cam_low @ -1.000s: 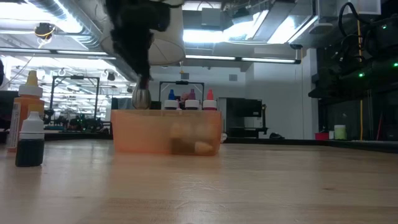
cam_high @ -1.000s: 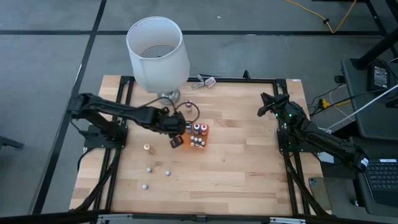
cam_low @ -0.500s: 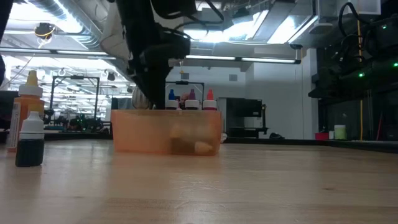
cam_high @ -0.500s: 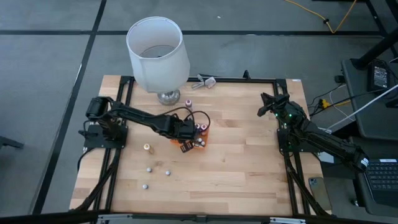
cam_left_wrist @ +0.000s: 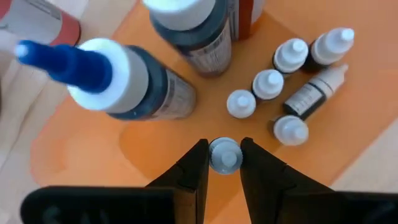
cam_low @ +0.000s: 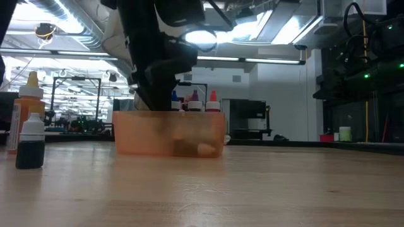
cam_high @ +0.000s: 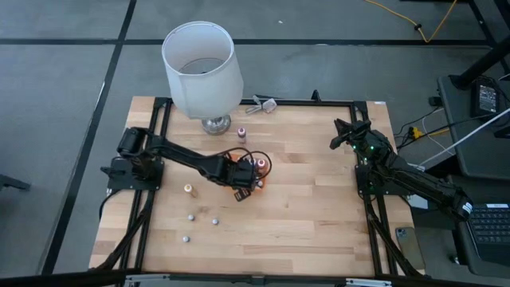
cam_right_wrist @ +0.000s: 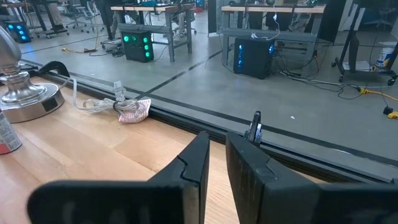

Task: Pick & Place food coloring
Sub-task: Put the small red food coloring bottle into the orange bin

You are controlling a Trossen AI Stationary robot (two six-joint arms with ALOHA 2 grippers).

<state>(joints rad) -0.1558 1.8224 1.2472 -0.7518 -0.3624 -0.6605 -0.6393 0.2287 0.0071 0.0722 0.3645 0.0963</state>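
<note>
One bottle [cam_left_wrist: 224, 155] pinched at its white cap by left gripper [cam_left_wrist: 224, 163], over the orange tray [cam_left_wrist: 81, 155] | likely light, stiff, slick; grip cap or neck | axis apparently upright, cap toward wrist camera | other bottles [cam_left_wrist: 267, 84] stand beside, one lies flat | right gripper [cam_right_wrist: 216, 155] idle at table's right, fingers near-closed, empty.

Robotics lab or workshop: grey concrete floor [cam_high: 319, 24] with black taped lines, far workbenches [cam_right_wrist: 155, 9] with green- and blue-lit computer towers [cam_right_wrist: 135, 45] below, exposed ceiling ducts [cam_low: 57, 25], fluorescent strip lights [cam_low: 252, 61].
</note>
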